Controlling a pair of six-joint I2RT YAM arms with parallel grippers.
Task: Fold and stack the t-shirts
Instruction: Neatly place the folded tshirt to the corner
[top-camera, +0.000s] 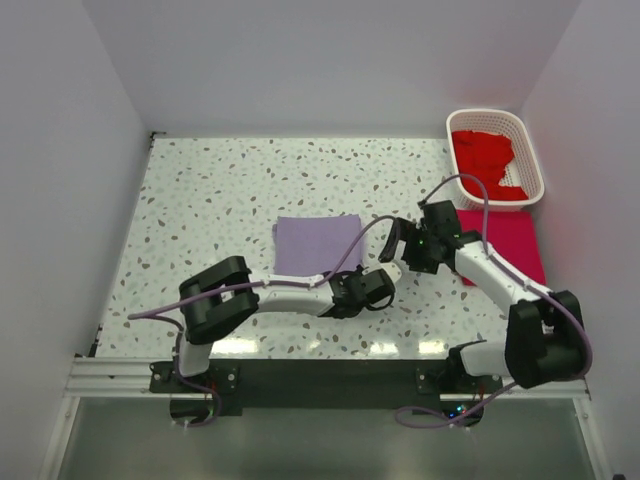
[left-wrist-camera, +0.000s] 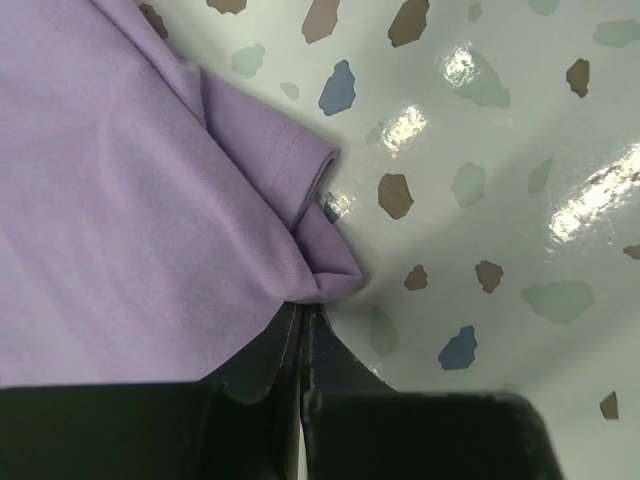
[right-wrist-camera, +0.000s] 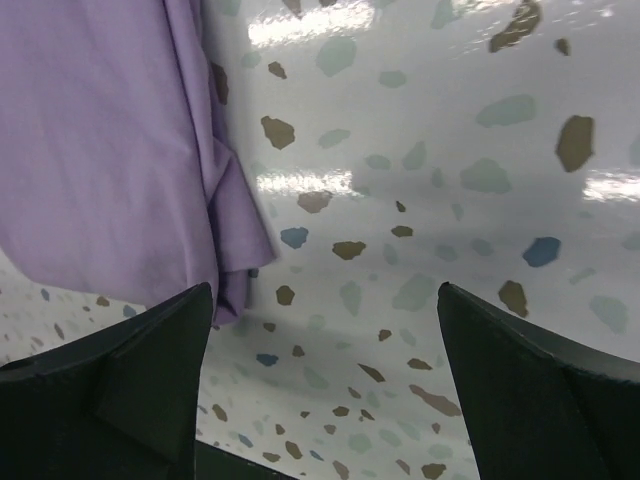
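— Speckled terrazzo table (top-camera: 200, 200), white walls on three sides. Where's the lavender t-shirt (top-camera: 315, 243)?

— Mid-table, folded into a flat rectangle, its long axis running left to right. It lies just beyond the left pincer (left-wrist-camera: 302, 345) and to the left of it.

— And that pincer's state?

— Clamped tight on the shirt's near right corner; the left wrist view shows the hem bunching straight into the closed jaws.

— The right pincer (right-wrist-camera: 322, 300)?

— Spread wide, holding nothing, hovering over bare table just beside the shirt's right edge, with the fabric off to its left.

— So which arm leads?

— The left, I'd judge, since it alone has cloth. The crimson-pink t-shirt (top-camera: 505, 245) lies flat, well apart to the right, beside the white basket (top-camera: 535, 160) holding the red t-shirts (top-camera: 485, 155). If stacking comes next, the lavender shirt must travel rightward, and a one-corner hold could let it unfold.
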